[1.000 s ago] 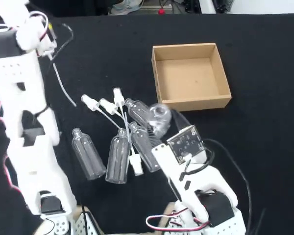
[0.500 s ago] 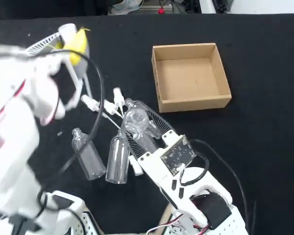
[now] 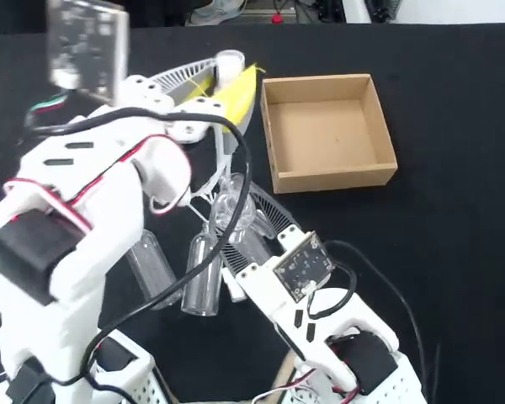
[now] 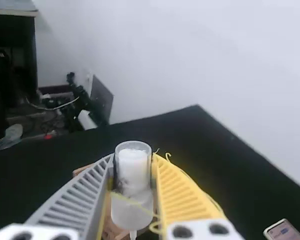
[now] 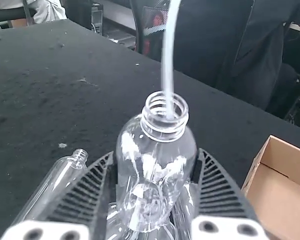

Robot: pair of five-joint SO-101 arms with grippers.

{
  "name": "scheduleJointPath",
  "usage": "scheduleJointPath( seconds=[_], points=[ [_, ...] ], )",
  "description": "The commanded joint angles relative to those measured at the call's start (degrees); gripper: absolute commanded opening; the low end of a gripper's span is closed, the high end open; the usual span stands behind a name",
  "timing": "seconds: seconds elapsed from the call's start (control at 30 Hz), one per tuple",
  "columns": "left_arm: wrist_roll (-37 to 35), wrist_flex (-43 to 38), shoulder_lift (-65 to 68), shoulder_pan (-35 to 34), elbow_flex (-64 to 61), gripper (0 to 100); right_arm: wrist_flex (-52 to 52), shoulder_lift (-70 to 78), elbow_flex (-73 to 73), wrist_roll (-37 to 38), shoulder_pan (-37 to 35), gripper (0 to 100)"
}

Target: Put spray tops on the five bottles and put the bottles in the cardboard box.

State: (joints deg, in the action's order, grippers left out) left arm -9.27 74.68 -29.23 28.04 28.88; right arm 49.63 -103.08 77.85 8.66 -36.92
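Your right fingers [image 5: 217, 185] grip one bottle [image 5: 155, 165] upright, neck up, near the box [image 3: 328, 178]; your left fingers [image 4: 177, 192] clamp one spray top [image 4: 132, 170] above, tube pointing down into that neck; four bottles [image 3: 204, 278] [image 3: 156, 273] lie flat on the bench [image 3: 454, 126].

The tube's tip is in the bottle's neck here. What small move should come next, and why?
Probably lower the left gripper straight down. Its spray top is well above the bottle held by the right gripper, and only the tube is inside the neck, so the cap is not yet seated.
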Motion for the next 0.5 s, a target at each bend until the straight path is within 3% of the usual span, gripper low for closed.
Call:
scheduleJointPath(
  seconds=[0.0,0.33,0.47],
  points=[
    [2.7,-1.6,-1.1,0.5,-1.1,3,0.4,-2.9,-0.6,-0.4,-0.3,14.4],
    [2.4,-1.0,-1.4,3.9,-5.3,4,0.4,-3.0,-0.7,-0.4,-0.3,14.4],
    [2.4,2.5,-4.7,6.1,-7.1,10,0.4,-3.0,-0.8,-0.4,-0.3,14.4]
  ],
)
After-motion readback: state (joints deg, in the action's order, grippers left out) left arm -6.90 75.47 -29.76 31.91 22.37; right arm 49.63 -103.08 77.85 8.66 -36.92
